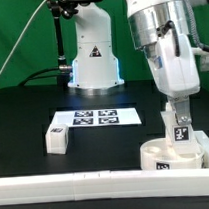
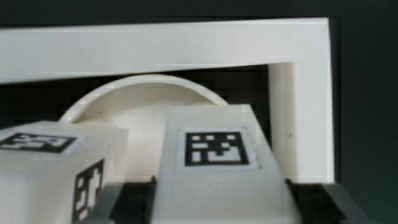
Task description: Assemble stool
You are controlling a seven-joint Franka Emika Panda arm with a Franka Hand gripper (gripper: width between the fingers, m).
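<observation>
My gripper (image 1: 179, 121) is shut on a white stool leg (image 1: 179, 134) and holds it upright over the round seat disc (image 1: 196, 152) at the exterior view's right front. In the wrist view the held leg (image 2: 219, 150) shows its tag between my dark fingers (image 2: 137, 200), with my gripper (image 2: 222, 208) closed round it. A second tagged leg (image 2: 45, 160) stands close beside it. The seat's curved rim (image 2: 151, 88) arcs behind both. Another loose leg (image 1: 58, 138) lies on the table at the exterior view's left.
The marker board (image 1: 93, 118) lies mid-table before the robot base (image 1: 93, 58). A long white L-shaped rail (image 1: 87, 184) runs along the front and turns past the seat; it also shows in the wrist view (image 2: 160, 45).
</observation>
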